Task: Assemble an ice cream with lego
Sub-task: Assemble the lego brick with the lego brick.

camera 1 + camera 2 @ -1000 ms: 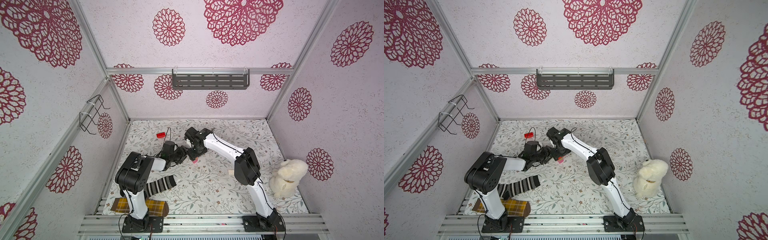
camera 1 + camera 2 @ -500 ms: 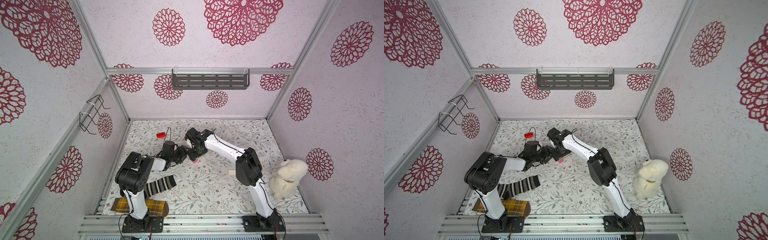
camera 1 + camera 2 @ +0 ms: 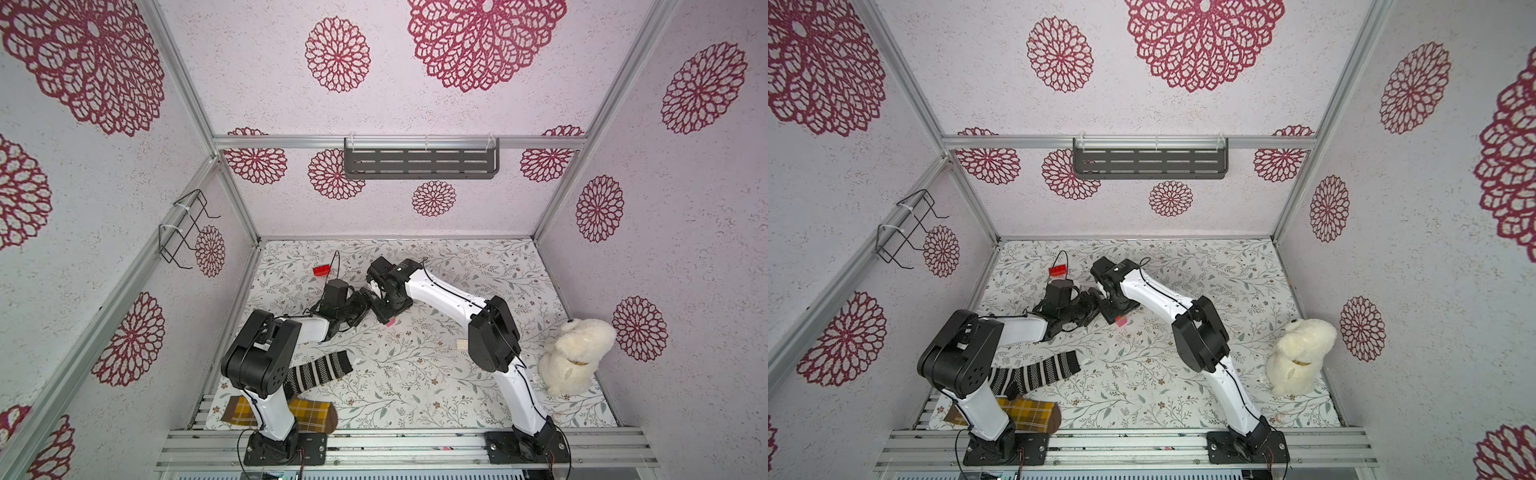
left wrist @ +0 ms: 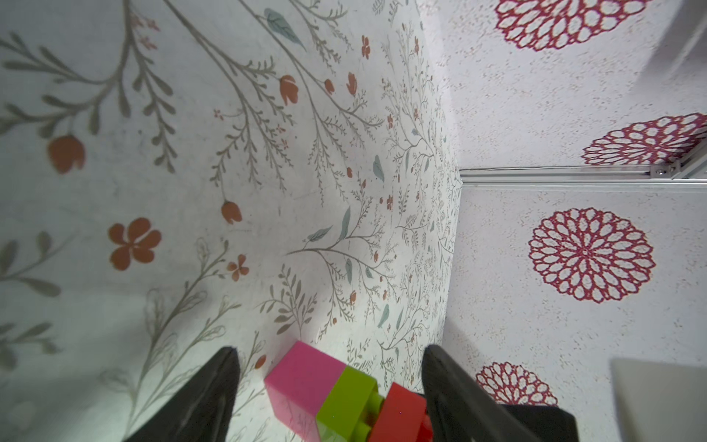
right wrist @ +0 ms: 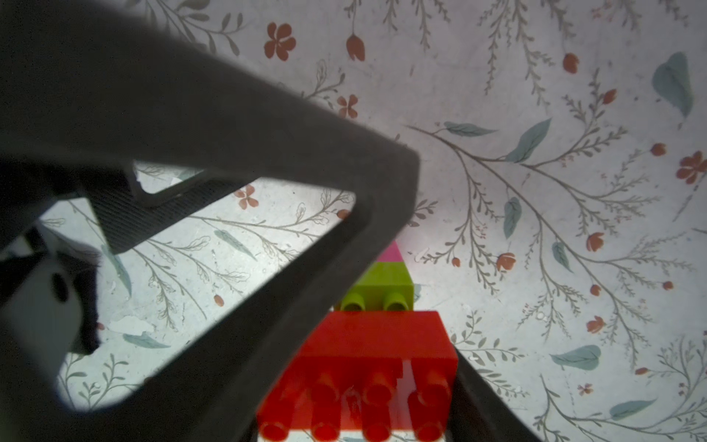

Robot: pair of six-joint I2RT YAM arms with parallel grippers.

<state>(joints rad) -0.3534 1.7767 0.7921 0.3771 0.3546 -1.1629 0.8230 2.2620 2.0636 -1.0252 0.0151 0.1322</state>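
A stack of lego lies between both grippers: a pink square brick [image 4: 302, 375], a lime-green one [image 4: 346, 402] and a red oblong brick [image 5: 377, 344]. The green brick's studs [image 5: 377, 302] show in a gap before the red one. My right gripper [image 5: 363, 386] is shut on the red brick. The jaws of my left gripper [image 4: 331, 354] stand open on either side of the pink-green stem, with room on the pink side. In both top views the grippers meet at mid-left of the table, with the pink tip [image 3: 390, 322] [image 3: 1121, 321] showing. Another red brick [image 3: 321, 270] [image 3: 1058, 271] lies behind them.
A striped sock [image 3: 320, 370] and a yellow plaid sock [image 3: 307, 415] lie by the left arm's base. A white plush toy [image 3: 575, 353] sits at the right wall. A small pale piece [image 3: 461, 344] lies beside the right arm's elbow. The floral table [image 3: 415, 382] is walled on three sides.
My left gripper's jaws have spread wider around the stem. Both arms stay about where they were.
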